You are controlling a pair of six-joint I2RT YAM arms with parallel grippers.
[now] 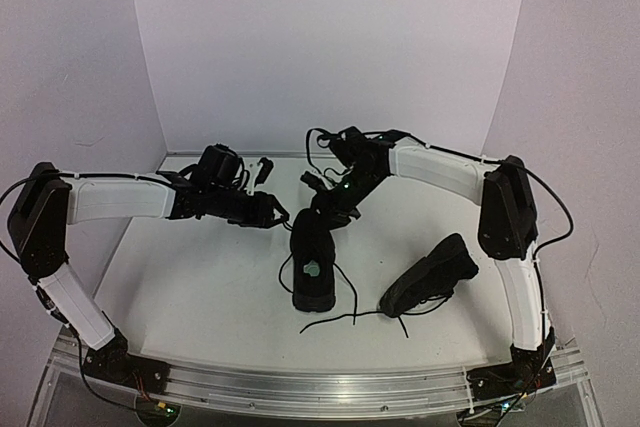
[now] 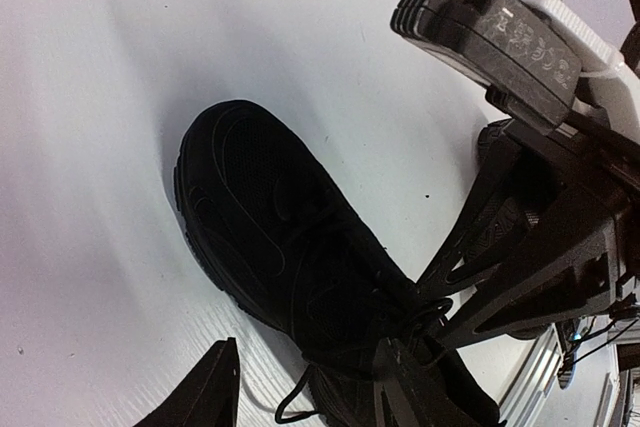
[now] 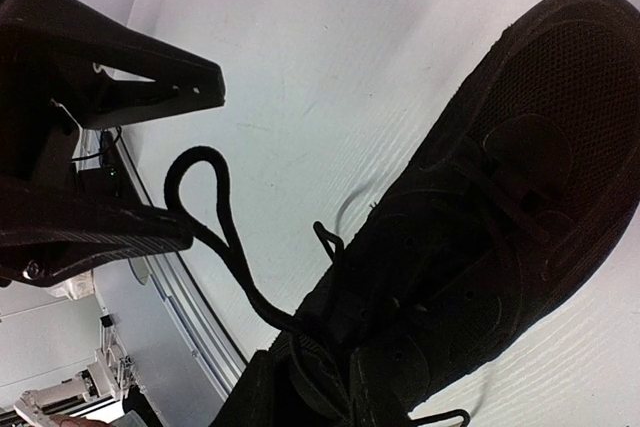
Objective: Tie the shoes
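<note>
Looping lace (image 3: 196, 154) between right jaws

- A white, matte worktop (image 1: 200, 297) fills the middle of the overhead view. Close up, its surface shows faint ribbed streaks.
- Plain pale walls (image 1: 330, 47) rise from the worktop's far edge and both side edges, forming a three-sided booth.
- A silver metal rail (image 1: 320, 384) runs along the whole near edge.
- A few tiny dark specks (image 2: 427, 196) dot the worktop.
</note>
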